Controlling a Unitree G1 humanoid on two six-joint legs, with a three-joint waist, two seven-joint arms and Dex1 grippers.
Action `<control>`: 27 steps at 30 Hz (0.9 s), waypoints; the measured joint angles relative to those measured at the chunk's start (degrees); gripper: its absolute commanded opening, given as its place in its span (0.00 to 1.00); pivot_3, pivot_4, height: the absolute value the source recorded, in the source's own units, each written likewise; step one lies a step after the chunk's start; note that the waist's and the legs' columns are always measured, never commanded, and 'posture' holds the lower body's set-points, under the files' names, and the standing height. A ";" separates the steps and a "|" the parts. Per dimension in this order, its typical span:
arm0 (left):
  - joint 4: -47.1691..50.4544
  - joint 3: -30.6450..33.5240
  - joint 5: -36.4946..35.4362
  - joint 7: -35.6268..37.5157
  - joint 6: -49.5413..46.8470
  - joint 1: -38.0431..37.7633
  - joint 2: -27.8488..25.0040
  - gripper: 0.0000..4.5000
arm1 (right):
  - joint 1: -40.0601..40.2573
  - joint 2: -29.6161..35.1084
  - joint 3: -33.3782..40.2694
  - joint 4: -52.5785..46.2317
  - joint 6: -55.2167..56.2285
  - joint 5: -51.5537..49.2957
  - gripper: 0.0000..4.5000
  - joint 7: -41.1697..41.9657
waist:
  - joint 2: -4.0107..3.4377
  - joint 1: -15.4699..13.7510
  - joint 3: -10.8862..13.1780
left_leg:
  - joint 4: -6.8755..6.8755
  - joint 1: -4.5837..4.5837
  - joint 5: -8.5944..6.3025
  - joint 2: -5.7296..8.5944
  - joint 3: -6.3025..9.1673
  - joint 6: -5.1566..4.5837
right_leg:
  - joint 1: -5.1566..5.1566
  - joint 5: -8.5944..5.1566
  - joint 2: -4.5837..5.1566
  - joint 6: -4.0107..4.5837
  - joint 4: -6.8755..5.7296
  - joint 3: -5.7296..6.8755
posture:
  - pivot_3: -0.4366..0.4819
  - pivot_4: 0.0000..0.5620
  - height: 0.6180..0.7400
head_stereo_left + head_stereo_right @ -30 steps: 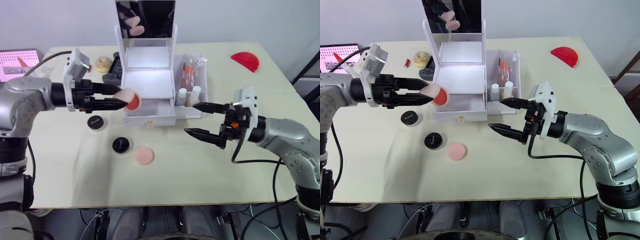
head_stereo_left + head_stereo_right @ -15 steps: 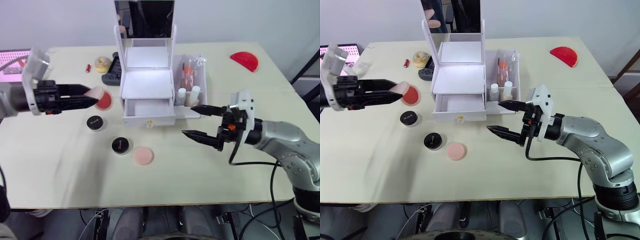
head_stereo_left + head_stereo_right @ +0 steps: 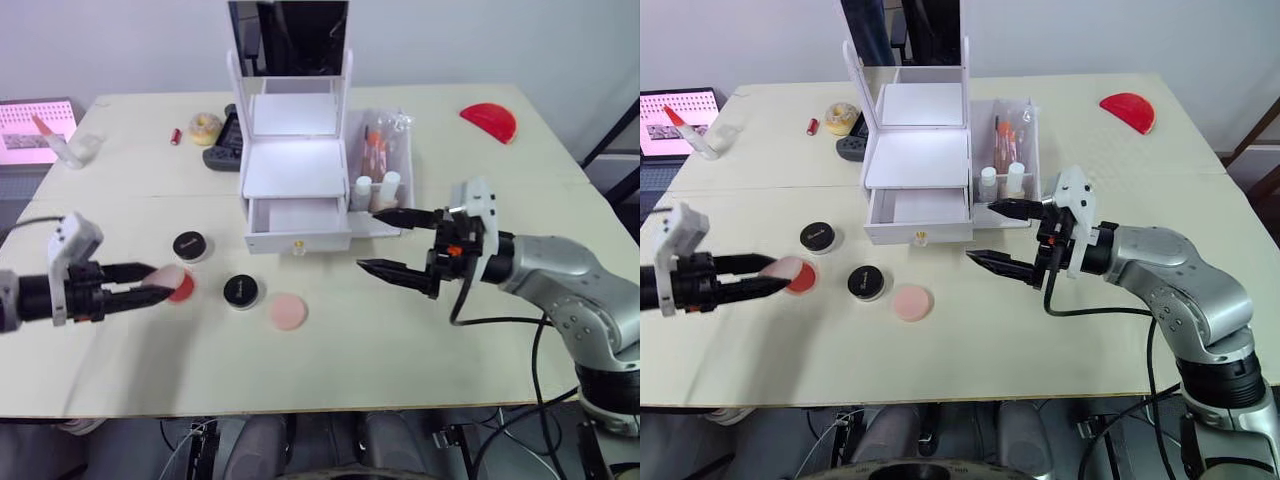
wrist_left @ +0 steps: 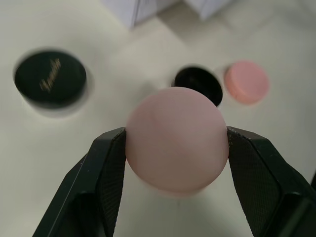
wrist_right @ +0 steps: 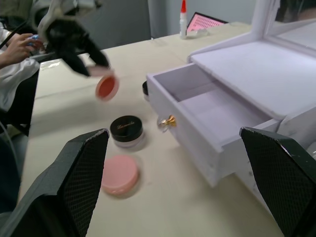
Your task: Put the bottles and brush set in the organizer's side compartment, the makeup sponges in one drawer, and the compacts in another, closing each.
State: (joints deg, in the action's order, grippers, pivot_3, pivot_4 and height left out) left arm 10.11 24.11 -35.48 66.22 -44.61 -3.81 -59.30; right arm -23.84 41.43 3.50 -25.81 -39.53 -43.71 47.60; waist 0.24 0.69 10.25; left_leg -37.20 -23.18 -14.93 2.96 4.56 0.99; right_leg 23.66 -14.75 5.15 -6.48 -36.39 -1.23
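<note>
Organizer (image 3: 296,165) upper centre, drawer (image 3: 297,222) pulled open. Right gripper (image 3: 388,243) right of centre, fingers spread, empty. Left gripper (image 3: 160,284) at lower left, clamped on sponge (image 4: 177,138). Best carried level to drawer, released low inside.

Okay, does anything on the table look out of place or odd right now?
The left gripper holds a pink makeup sponge far out to the left, away from the organizer's open, empty drawer. Another pink sponge and two black compacts lie loose on the table. Nothing is spilled or damaged.
</note>
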 measured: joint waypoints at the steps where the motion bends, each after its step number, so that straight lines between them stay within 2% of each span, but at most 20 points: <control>1: 0.06 0.01 0.53 -0.53 0.79 -0.80 0.72 0.58 | -0.64 -0.02 0.05 0.34 0.11 0.09 1.00 0.00 | 0.00 -0.01 0.00 | 0.01 0.00 0.00 0.00 0.00 0.00 | 0.00 0.00 0.00 0.00 0.00 0.00 | 0.48 0.27 1.00; 5: 0.07 0.11 2.56 -3.26 4.76 -2.73 3.78 0.58 | -3.18 -1.07 -0.01 1.34 0.41 0.21 1.00 -0.07 | 0.00 -0.14 0.00 | 0.02 -0.01 0.00 0.01 0.01 0.01 | -0.01 0.00 0.06 0.01 0.03 0.01 | 0.48 0.27 1.00; 13: 0.11 -2.15 6.24 -6.64 10.76 -3.30 7.49 0.58 | -3.44 -1.19 -0.14 1.35 0.35 0.24 1.00 -0.03 | 0.00 -0.05 0.00 | 0.05 -0.02 0.00 0.02 0.00 0.01 | 0.01 0.01 0.08 0.01 0.06 0.01 | 0.48 0.27 1.00; 27: -2.61 -7.19 11.32 -7.96 17.57 -2.49 9.43 0.58 | -3.25 -1.14 -0.24 1.20 -0.92 0.23 1.00 -0.90 | 0.00 -0.04 0.00 | 0.06 -0.02 0.00 0.02 0.00 0.01 | 0.01 0.01 0.09 0.01 0.06 0.01 | 0.48 0.27 1.00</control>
State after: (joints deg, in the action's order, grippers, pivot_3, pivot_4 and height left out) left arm 7.50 16.92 -24.16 58.26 -27.03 -6.30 -49.87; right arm -27.09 40.29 3.25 -24.61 -40.45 -43.48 46.70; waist 0.24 0.65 10.24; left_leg -37.15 -23.20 -14.93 2.98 4.56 1.00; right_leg 23.67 -14.74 5.24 -6.47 -36.33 -1.22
